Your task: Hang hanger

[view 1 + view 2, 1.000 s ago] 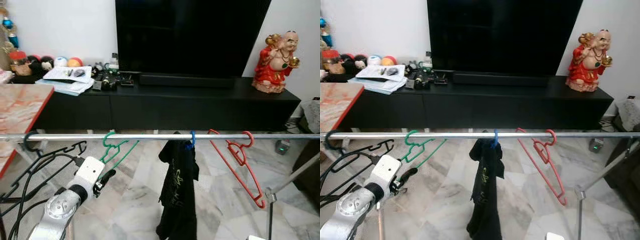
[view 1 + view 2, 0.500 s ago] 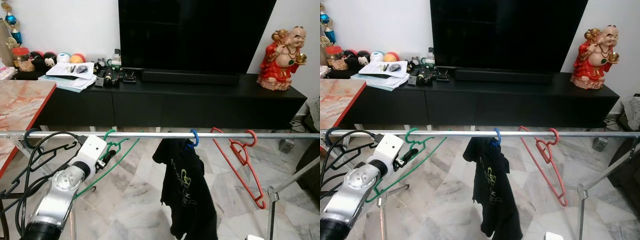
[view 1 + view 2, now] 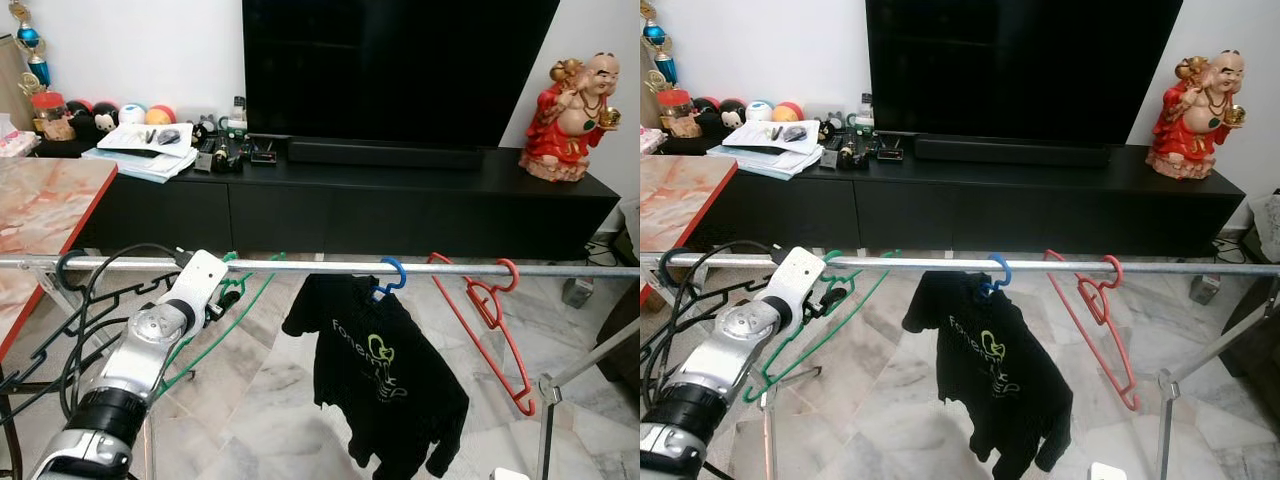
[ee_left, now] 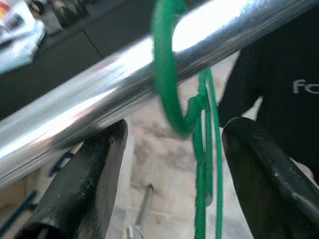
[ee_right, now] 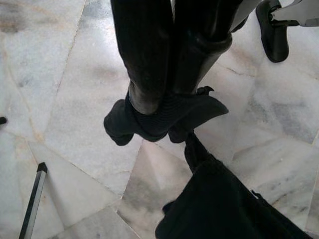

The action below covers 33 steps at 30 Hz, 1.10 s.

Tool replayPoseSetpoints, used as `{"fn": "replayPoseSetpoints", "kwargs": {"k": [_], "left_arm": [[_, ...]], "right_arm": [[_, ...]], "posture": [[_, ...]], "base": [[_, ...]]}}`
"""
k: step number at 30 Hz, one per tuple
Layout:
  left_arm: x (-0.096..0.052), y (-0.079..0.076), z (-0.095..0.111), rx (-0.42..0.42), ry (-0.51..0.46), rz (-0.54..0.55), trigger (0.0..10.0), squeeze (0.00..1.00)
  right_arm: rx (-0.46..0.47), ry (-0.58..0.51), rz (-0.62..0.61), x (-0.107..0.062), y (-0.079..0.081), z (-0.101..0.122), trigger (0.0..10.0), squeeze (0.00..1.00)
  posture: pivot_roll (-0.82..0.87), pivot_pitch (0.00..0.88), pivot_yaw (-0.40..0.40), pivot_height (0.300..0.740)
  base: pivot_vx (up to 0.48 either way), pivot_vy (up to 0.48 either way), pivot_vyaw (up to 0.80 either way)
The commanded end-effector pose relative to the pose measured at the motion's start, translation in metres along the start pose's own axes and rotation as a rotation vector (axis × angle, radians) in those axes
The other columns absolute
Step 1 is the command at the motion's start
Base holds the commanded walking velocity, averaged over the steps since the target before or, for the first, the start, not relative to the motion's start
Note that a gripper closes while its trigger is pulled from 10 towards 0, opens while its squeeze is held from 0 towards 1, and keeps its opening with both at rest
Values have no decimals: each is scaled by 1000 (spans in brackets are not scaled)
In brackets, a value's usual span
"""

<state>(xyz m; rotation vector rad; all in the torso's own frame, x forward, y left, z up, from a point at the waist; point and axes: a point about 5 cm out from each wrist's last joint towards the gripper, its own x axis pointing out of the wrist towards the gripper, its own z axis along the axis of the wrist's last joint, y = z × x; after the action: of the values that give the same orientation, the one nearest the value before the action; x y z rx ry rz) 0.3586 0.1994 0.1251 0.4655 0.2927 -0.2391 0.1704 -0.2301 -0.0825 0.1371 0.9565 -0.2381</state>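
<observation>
A green hanger (image 4: pixel 159 59) is hooked over the silver rail (image 3: pixel 330 267). My left gripper (image 3: pixel 222 300) is just under the rail, open, with its fingers (image 4: pixel 94 179) on either side of the hanger's neck. To the right, a black T-shirt (image 3: pixel 375 370) hangs on a blue hanger (image 3: pixel 392 275). Its lower right corner is pulled out sideways. In the right wrist view, my right gripper (image 5: pixel 159 107) is shut on a fold of that black cloth (image 5: pixel 219 204) above the marble floor. A red hanger (image 3: pixel 490 320) hangs further right.
Black wire hangers (image 3: pixel 65 272) hang at the rail's left end, beside a marble-topped table (image 3: pixel 40 200). Behind the rail are a low black cabinet (image 3: pixel 350 200), a large TV (image 3: pixel 400 70) and a red statue (image 3: pixel 580 105). A rack leg (image 3: pixel 590 350) slants down on the right.
My left gripper has moved over to the green hanger's neck at the rail. The black T-shirt has spread out, its lower right corner drawn sideways.
</observation>
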Motion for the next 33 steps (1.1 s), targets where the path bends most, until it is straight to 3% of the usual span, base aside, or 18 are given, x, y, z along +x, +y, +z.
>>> {"fn": "replayPoseSetpoints", "kwargs": {"k": [1, 14, 15, 16, 17, 18, 33], "left_arm": [[4, -7, -1, 5, 29, -32, 10000, 0], [8, -23, -16, -36, 106, -26, 10000, 0], [8, -23, -16, -41, 105, -15, 8510, 0], [7, -22, -16, -45, 106, -9, 4039, 0], [7, -22, -16, -45, 106, -9, 4039, 0], [6, -20, -17, -50, 107, 0, 0, 0], [-5, -11, -20, -48, 129, 16, 0, 0]], "right_arm": [[1, -17, -12, 0, -4, 6, 10000, 0], [-5, -15, -8, 0, -4, 6, 10000, 0], [-5, -15, -8, 0, -4, 6, 10000, 0], [-5, -15, -7, 0, -4, 6, 10000, 0], [-5, -15, -7, 0, -4, 6, 10000, 0], [-7, -15, -6, 0, -4, 6, 10000, 0], [-14, -13, 2, 0, -2, 6, 10000, 0]], "posture": [[89, 0, -96, 740], [94, 0, -98, 740], [95, 0, -98, 740], [95, 0, -98, 740], [95, 0, -98, 740], [100, 0, -101, 740], [114, 0, -102, 740]], "base": [[0, 0, 0], [0, 0, 0], [0, 0, 0], [0, 0, 0], [0, 0, 0], [0, 0, 0], [0, 0, 0]]}}
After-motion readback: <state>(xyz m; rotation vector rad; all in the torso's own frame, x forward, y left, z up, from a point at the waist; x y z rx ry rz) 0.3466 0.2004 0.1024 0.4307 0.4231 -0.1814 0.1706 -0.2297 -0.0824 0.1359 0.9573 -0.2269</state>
